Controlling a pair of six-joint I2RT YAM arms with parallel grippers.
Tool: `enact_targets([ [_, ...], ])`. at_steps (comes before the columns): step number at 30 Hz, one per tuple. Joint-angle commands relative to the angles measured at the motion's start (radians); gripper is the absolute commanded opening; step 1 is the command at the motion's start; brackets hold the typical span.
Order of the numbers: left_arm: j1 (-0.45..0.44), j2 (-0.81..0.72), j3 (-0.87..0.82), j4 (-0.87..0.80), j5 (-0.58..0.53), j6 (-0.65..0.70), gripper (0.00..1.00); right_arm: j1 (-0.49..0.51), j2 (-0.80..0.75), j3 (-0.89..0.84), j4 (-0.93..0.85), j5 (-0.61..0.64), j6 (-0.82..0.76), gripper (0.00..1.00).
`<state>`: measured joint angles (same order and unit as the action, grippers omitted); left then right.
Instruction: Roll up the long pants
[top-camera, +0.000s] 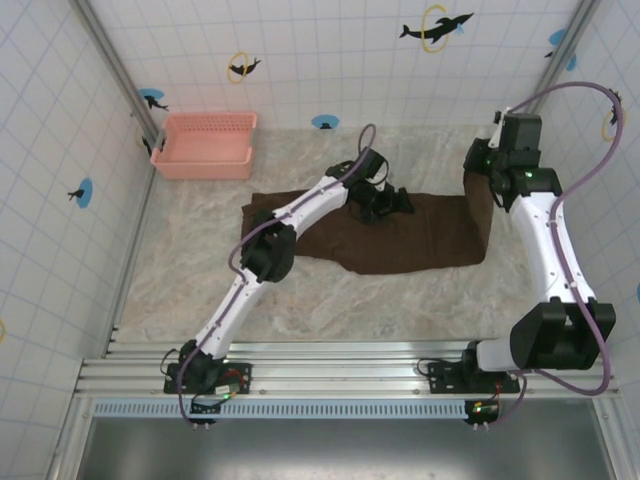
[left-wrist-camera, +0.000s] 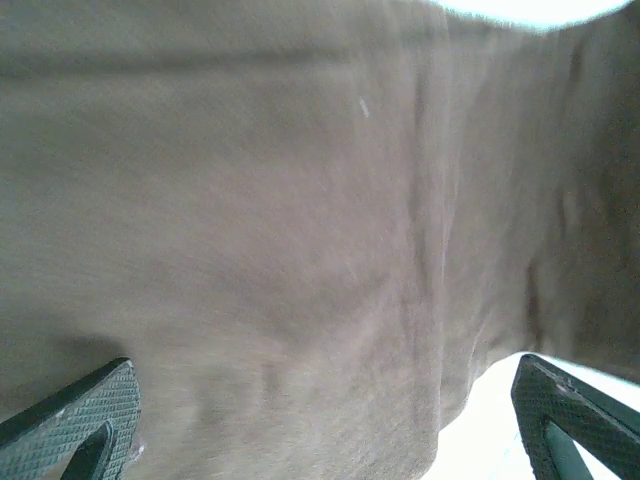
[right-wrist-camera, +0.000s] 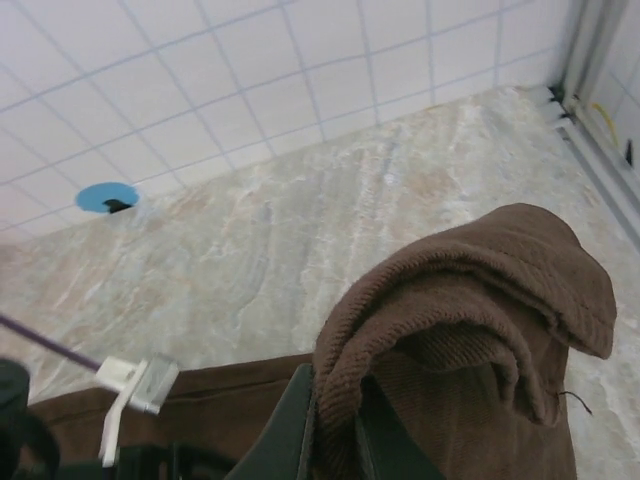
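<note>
The long pants (top-camera: 400, 238) lie spread across the middle of the table as a dark brown band. Their right end is lifted off the surface. My right gripper (top-camera: 482, 168) is shut on that raised end. In the right wrist view a ribbed brown hem (right-wrist-camera: 470, 290) bulges above the two closed fingers (right-wrist-camera: 300, 430). My left gripper (top-camera: 388, 203) hovers low over the pants' far edge near the middle. Its left finger (left-wrist-camera: 80, 420) and the other finger (left-wrist-camera: 570, 420) are spread wide, with brown cloth (left-wrist-camera: 300, 250) below them and nothing pinched.
A pink plastic basket (top-camera: 208, 145) stands at the back left against the tiled wall. The marbled tabletop (top-camera: 180, 270) shows bare to the left and in front of the pants. Tiled walls close in the back and both sides.
</note>
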<state>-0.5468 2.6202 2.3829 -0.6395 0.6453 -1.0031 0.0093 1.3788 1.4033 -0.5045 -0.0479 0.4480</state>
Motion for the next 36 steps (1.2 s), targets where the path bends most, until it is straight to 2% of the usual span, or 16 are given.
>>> enact_targets([
  [1, 0.173, -0.203, -0.010, 0.024, 0.005, -0.011, 0.97, 0.060, -0.042, 0.074, -0.003, -0.026, 0.002, 0.01],
  [4, 0.287, -0.339, -0.028, -0.129, -0.043, 0.114, 0.97, 0.145, -0.038, 0.094, 0.004, -0.025, 0.022, 0.01],
  [7, 0.411, -0.493, -0.149, -0.230, -0.126, 0.236, 0.97, 0.256, -0.010, 0.130, -0.017, -0.015, 0.042, 0.01],
  [12, 0.586, -0.767, -0.640, -0.165, -0.166, 0.304, 0.98, 0.422, 0.047, 0.157, 0.028, 0.009, 0.080, 0.01],
  [15, 0.636, -0.870, -0.863, -0.176, -0.200, 0.356, 0.98, 0.503, 0.113, 0.221, 0.026, 0.005, 0.073, 0.01],
  [19, 0.654, -0.924, -1.027, -0.144, -0.229, 0.382, 0.97, 0.590, 0.213, 0.290, 0.047, -0.013, 0.072, 0.01],
  [24, 0.657, -0.901, -1.011, -0.195, -0.266, 0.442, 0.97, 0.683, 0.372, 0.372, 0.116, -0.055, 0.075, 0.01],
  [26, 0.667, -0.887, -0.955, -0.222, -0.275, 0.468, 0.97, 0.700, 0.450, 0.441, 0.093, -0.069, 0.073, 0.01],
  [30, 0.697, -0.873, -0.947, -0.242, -0.278, 0.488, 0.97, 0.728, 0.572, 0.537, 0.074, -0.116, 0.086, 0.01],
  [36, 0.725, -0.818, -0.921, -0.239, -0.247, 0.495, 0.98, 0.769, 0.706, 0.598, 0.072, -0.191, 0.122, 0.01],
])
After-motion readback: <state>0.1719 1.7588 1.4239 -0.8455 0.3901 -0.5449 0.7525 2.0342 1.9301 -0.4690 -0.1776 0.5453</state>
